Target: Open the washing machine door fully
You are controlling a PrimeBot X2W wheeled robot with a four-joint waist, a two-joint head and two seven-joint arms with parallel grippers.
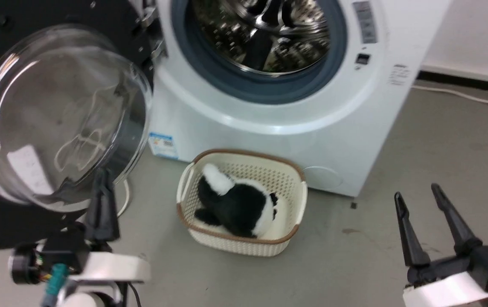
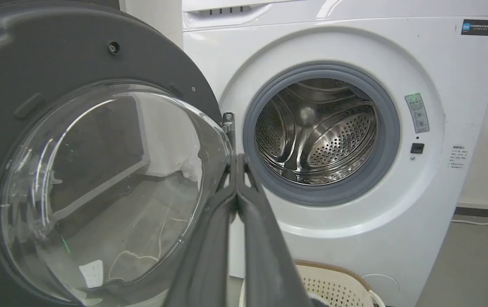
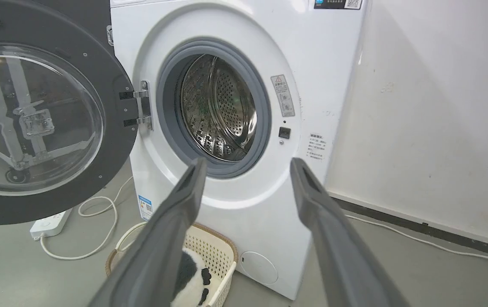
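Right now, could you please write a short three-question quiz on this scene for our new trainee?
1. True or false: the washing machine door is shut over the steel drum.
2. What lies in the cream basket? A) a folded towel B) a black-and-white plush toy C) a bottle of detergent
3. Which has its fingers pressed together, the left gripper or the right gripper?

Key: 1 false, the door stands swung open on its hinge; 2 B; 3 the left gripper, while the right gripper's fingers are spread apart.
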